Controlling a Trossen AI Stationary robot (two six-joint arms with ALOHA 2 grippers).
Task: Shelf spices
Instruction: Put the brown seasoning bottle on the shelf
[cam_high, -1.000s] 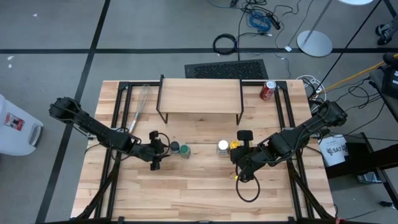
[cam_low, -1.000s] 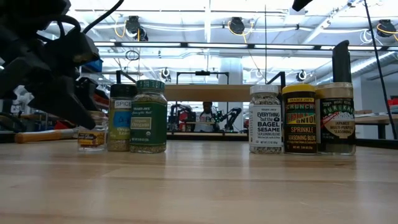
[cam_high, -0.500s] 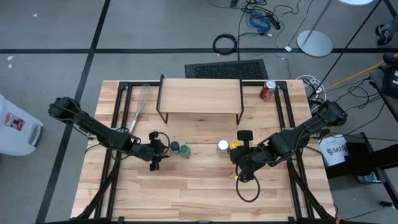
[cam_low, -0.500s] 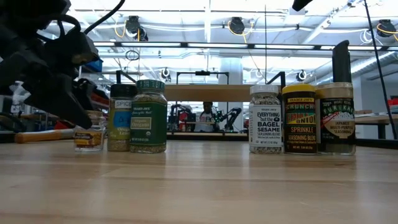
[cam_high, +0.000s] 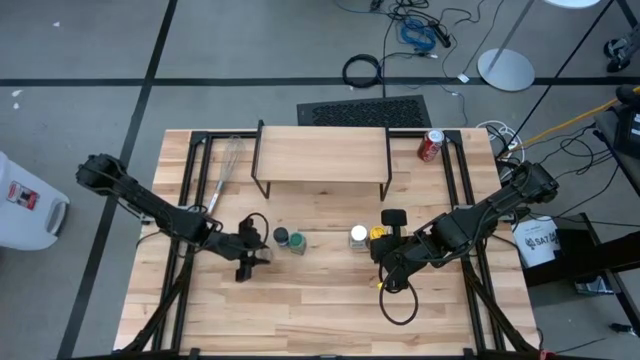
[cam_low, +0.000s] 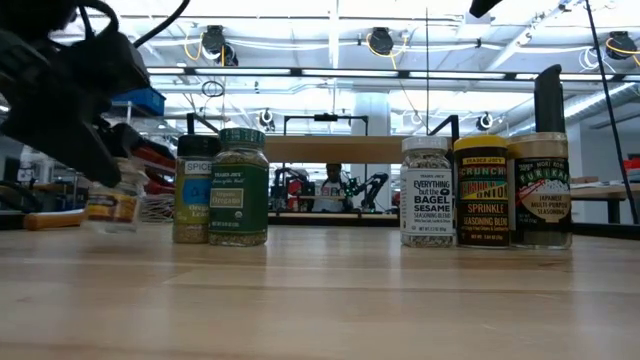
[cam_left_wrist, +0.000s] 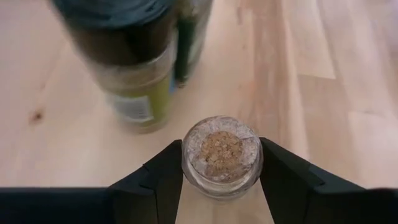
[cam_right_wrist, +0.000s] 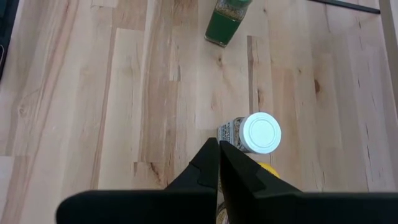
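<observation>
The left gripper (cam_high: 254, 258), at centre-left of the high view, has its fingers (cam_left_wrist: 163, 180) pinching a small clear-topped glass jar (cam_left_wrist: 222, 155) from both sides; in the low view this jar (cam_low: 112, 205) appears at the left edge, tilted and clear of the table (cam_high: 320, 310). Just beside it stand a dark-lidded spice jar (cam_low: 194, 190) and a green-lidded jar (cam_low: 240, 186). At right of centre stand three more: a white-lidded sesame seasoning jar (cam_low: 427, 192), a yellow onion seasoning jar (cam_low: 482, 192) and a dark furikake jar (cam_low: 541, 190). The right gripper (cam_high: 385, 266) hovers well above the table near these, fingers (cam_right_wrist: 214, 163) pressed together. The shelf (cam_high: 322, 155) stands at upper centre of the high view, nothing on it.
</observation>
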